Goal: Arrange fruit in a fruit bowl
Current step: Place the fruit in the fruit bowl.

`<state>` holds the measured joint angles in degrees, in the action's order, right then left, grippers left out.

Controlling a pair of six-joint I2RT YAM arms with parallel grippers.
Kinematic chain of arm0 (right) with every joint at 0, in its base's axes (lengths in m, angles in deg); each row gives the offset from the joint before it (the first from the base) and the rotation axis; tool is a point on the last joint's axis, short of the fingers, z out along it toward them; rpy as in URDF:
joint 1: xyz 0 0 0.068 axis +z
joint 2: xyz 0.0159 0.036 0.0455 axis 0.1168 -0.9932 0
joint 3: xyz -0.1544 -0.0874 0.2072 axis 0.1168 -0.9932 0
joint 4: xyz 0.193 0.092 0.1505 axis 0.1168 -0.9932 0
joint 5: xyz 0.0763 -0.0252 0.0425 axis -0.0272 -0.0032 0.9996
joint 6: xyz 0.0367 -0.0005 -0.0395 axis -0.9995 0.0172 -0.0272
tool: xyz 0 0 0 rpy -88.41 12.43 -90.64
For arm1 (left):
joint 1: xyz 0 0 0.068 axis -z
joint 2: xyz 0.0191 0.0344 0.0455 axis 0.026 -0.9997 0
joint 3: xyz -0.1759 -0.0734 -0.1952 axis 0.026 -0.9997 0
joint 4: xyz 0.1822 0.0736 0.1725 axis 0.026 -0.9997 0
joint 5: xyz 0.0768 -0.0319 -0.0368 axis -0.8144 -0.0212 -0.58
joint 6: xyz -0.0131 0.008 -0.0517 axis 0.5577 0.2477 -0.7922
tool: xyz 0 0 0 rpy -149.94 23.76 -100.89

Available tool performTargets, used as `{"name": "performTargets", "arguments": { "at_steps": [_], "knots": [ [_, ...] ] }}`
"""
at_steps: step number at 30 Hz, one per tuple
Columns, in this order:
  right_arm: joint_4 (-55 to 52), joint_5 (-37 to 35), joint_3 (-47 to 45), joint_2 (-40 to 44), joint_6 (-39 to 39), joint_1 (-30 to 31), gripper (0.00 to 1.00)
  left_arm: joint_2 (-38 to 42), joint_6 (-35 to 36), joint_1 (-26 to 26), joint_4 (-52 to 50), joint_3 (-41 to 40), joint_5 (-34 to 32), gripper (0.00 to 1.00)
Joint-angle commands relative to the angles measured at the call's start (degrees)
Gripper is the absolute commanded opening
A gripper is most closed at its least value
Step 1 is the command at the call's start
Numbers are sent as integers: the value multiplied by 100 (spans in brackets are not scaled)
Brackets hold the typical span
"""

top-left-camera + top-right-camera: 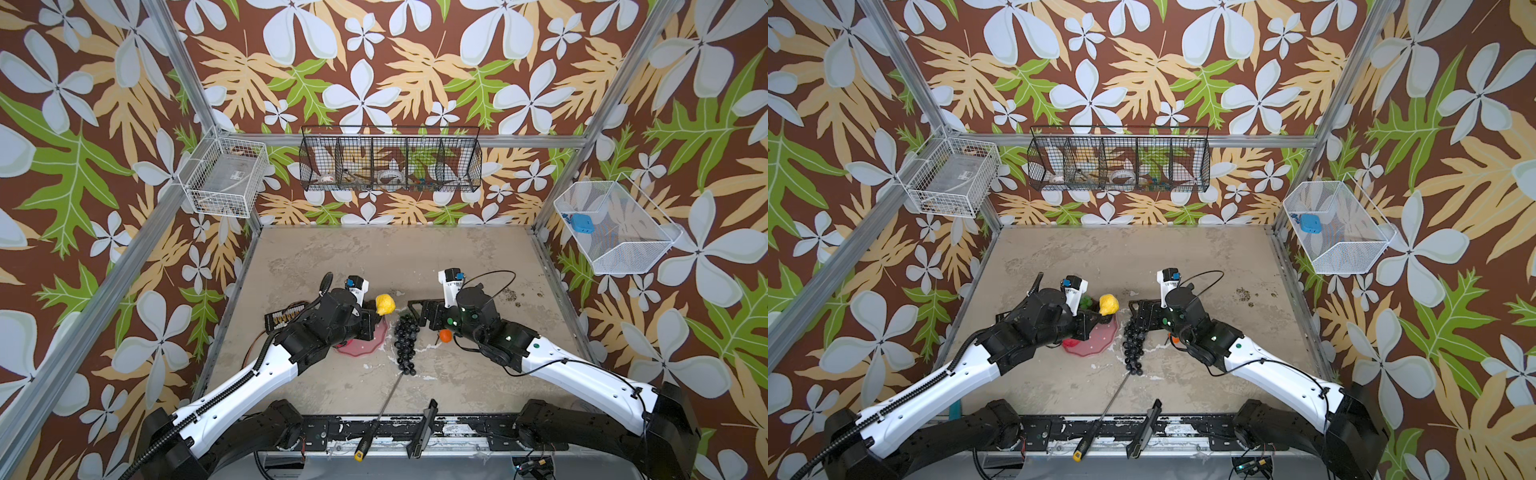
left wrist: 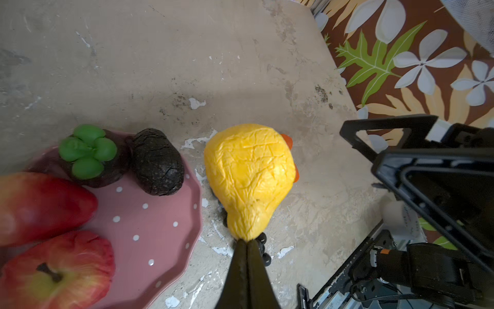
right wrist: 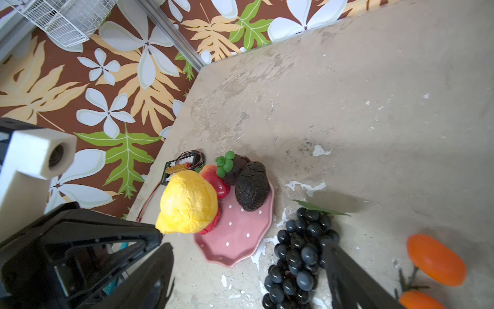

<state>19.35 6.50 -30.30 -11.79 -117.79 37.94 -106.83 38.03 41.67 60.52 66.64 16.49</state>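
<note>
The left claw [image 2: 247,240] is clamped on the narrow tip of the one lemon [image 2: 250,176], probably because its body is too fat to pinch. The lemon hangs clear of the surface [image 2: 187,53], just beside the pink dish [image 2: 149,240]. One apple, one mango, one mangosteen [image 2: 88,152] and one avocado [image 2: 157,161] crowd one side of the dish, leaving bare room. One grape bunch [image 3: 299,254] and two oranges [image 3: 435,259] lie outside it, near the right claw [image 3: 247,248], which is spread wide and empty.
</note>
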Motion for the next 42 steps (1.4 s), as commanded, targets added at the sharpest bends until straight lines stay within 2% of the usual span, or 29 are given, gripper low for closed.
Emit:
{"name": "performTargets", "arguments": {
  "at_steps": [1, 9, 17, 22, 30, 37, 42],
  "knots": [
    [-288, -537, -121, 231, 419, -39, 87, -265, 490, -2, -1578, 478, -463, 0],
    [-354, -583, -679, 987, 544, -191, 87, -1343, 682, -2, -3018, 1635, -393, 0],
    [-84, -254, -1247, 1283, 432, -196, 87, -2284, 1013, -2, -4016, 2462, -520, 0],
    [16, -228, -1534, 1410, 438, -197, 87, -2633, 1065, -10, -4138, 2498, -877, 0],
    [-15, -226, -1681, 1487, 583, -198, 87, -3305, 1195, -46, -4144, 2771, -810, 0],
    [-9, -320, -1704, 1527, 727, -204, 87, -3508, 1271, -46, -4231, 2747, -636, 0],
    [34, -275, -1734, 1517, 722, -216, 87, -3603, 1233, -46, -4374, 2759, -1089, 0]
  ]
}}
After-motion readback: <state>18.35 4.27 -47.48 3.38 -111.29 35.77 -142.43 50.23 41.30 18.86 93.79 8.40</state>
